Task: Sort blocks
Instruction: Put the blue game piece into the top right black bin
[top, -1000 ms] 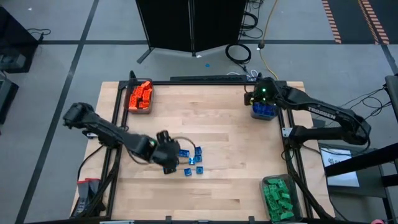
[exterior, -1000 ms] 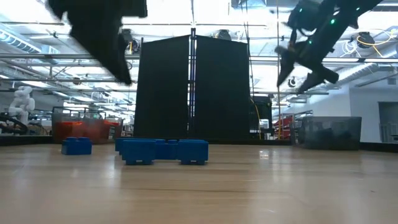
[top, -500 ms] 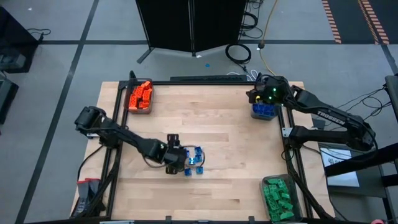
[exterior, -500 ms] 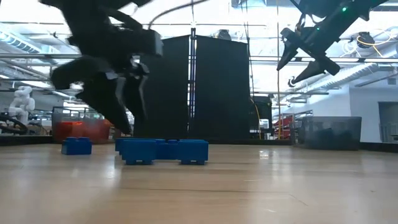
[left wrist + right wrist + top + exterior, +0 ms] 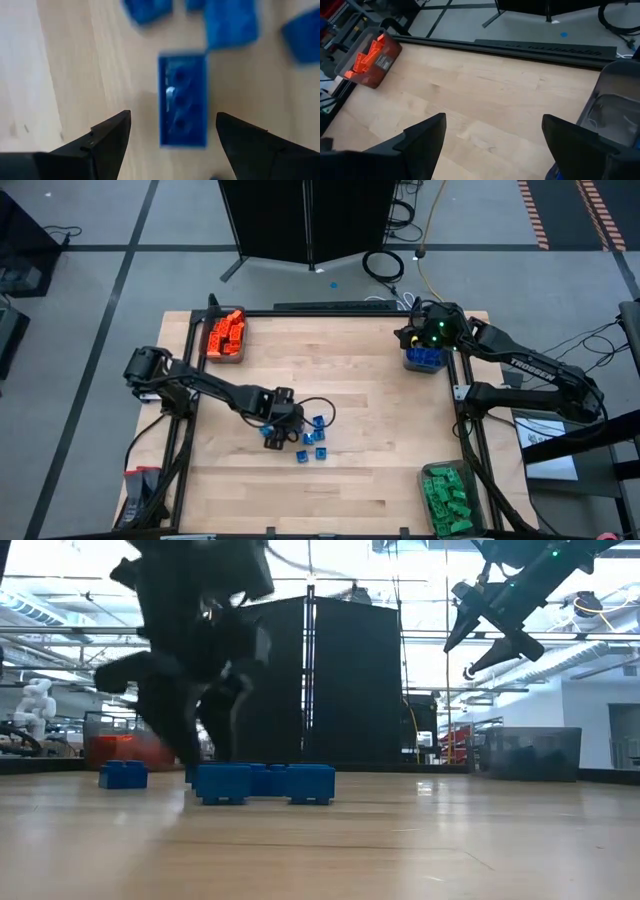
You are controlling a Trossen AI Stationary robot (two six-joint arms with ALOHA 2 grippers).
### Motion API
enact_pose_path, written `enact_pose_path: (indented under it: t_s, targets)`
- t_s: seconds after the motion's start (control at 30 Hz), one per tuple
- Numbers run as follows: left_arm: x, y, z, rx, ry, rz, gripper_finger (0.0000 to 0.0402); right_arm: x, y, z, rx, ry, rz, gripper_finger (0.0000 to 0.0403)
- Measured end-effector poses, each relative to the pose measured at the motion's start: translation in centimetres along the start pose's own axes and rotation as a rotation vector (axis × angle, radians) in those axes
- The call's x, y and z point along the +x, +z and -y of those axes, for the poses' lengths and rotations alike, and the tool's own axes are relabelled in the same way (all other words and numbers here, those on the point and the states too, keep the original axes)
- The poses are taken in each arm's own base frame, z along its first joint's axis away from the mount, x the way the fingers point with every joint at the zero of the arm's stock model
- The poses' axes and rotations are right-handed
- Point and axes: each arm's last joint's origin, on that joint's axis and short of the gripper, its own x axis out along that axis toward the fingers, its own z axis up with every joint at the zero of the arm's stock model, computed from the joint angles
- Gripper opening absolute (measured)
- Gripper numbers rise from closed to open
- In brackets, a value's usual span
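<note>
Several small blue bricks (image 5: 312, 440) lie loose on the wooden table, near its middle; in the low view they show as a row (image 5: 265, 782) with a lone brick (image 5: 122, 775) beside it. My left gripper (image 5: 280, 424) is low over their left side, open. In the left wrist view one blue brick (image 5: 182, 100) lies flat on the table between the open fingers (image 5: 172, 135), with a gap on each side. My right gripper (image 5: 428, 335) hangs open and high (image 5: 490, 625) above the blue-filled bin (image 5: 424, 358) at the far right.
A bin of orange bricks (image 5: 224, 335) sits at the far left corner, also seen as the orange bin (image 5: 367, 57) in the right wrist view. A bin of green bricks (image 5: 447, 498) is at the near right corner. A dark frame (image 5: 330, 310) edges the table. Bare wood lies between the bins.
My left gripper has swung toward the blue bricks and come down from high above the table until its open fingers stand around one brick. My right gripper has shifted slightly rightward and up over the blue bin. The bricks have stayed where they were.
</note>
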Motion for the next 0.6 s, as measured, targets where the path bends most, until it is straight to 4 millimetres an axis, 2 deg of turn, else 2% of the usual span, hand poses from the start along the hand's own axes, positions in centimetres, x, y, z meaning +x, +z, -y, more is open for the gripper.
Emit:
enact_pose_path:
  t_s: [0.17,0.3,0.6]
  targets:
    - [1.2,-2.0,0.0,-0.052,-0.065,-0.066,0.0296,0.0,0.0,0.0,-0.019,-0.001,0.000,0.0325]
    - [1.5,-2.2,0.1,-0.062,-0.068,-0.046,0.0292,0.0,0.0,0.0,-0.028,-0.004,0.003,0.0325]
    - [1.5,-1.8,0.0,-0.034,-0.071,-0.009,0.0223,0.0,0.0,0.0,-0.030,-0.003,0.002,0.0325]
